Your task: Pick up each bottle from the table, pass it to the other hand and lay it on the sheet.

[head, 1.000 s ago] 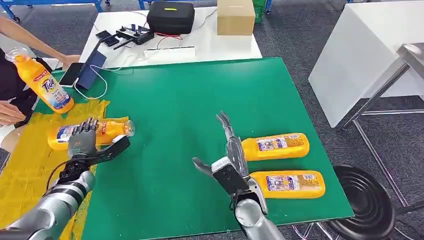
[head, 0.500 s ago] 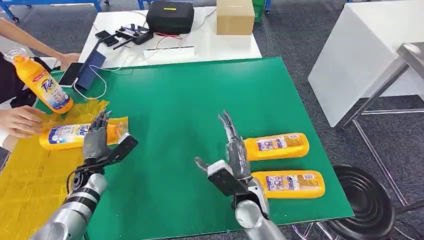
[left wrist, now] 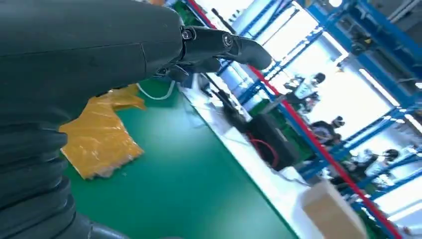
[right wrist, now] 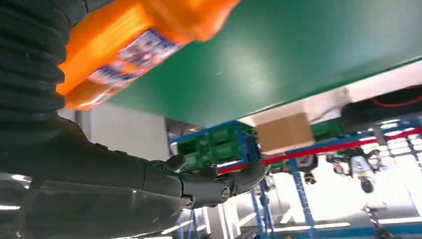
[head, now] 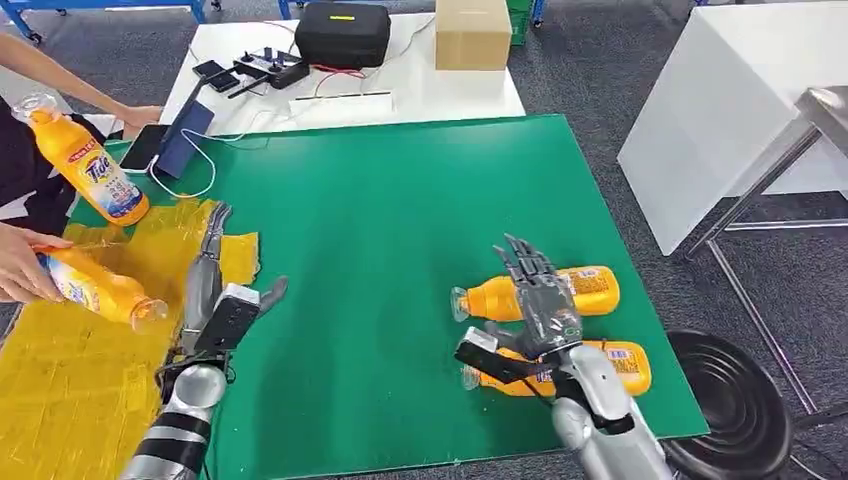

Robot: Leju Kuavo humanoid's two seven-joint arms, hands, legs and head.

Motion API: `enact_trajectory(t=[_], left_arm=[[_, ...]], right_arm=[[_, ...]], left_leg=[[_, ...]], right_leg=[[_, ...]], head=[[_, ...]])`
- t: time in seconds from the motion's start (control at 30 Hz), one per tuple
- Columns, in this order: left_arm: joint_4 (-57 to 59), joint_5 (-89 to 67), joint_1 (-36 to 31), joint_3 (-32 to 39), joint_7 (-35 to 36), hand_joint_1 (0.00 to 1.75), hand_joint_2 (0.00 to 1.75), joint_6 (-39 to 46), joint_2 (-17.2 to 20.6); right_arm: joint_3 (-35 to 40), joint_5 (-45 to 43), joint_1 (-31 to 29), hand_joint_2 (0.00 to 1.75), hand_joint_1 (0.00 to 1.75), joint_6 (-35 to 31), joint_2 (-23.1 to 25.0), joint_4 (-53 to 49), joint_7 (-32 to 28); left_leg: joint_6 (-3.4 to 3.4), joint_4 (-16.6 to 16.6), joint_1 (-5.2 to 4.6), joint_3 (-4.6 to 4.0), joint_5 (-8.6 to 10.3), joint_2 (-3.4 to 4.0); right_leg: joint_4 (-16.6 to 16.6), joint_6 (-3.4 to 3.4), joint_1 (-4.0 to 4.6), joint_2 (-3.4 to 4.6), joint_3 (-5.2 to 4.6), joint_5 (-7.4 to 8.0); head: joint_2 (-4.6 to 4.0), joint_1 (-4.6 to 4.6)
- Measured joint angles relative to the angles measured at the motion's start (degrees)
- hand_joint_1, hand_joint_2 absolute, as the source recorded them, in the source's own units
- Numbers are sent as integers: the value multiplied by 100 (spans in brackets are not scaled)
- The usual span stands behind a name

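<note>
Head view: the green table (head: 380, 190) carries my crinkled yellow sheet (head: 60, 350) at its left edge, where my left hand (head: 215, 290) hovers released, fingers straight. My right hand (head: 540, 300) spreads over two orange detergent bottles: the far bottle (head: 590, 290) and the near bottle (head: 625, 365); it grips nothing. A person's hand (head: 20, 265) holds a third bottle (head: 95, 285) above the sheet. Right wrist view catches an orange bottle (right wrist: 129, 45) close by the palm.
</note>
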Motion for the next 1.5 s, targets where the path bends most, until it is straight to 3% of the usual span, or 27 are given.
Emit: enact_trajectory(t=[0.47,0.67,0.87,1.0,1.5], left_arm=[[-430,105,91,-184,2,0,175,-79,-70],[-463,324,94,-221,-33,0,175,-271,-87],[-655,1470,137,-271,-210,0,175,-1411,-149],[-879,1757,196,-321,-227,0,175,-1747,-162],[-1018,1954,221,-402,-227,0,175,-1882,-162]], right_arm=[[-323,470,-282,175,0,315,-701,227,424],[-393,481,-373,175,0,389,-730,372,466],[-444,605,-579,175,0,450,-710,769,529],[-463,612,-674,175,0,516,-673,1052,544],[-468,404,-1359,175,0,769,-463,2448,472]], left_leg=[[1,0,1,-1,2,-4],[1,0,1,-2,2,-3],[1,0,2,-2,2,-3],[1,0,2,-3,2,-3],[4,0,2,-2,5,-3]], right_leg=[[1,0,6,-1,0,0],[1,0,5,0,-1,0],[1,0,6,0,-1,0],[1,0,6,-1,-1,0],[2,0,6,-2,-1,0]], head=[[0,2],[0,0],[0,0],[0,0],[0,0]])
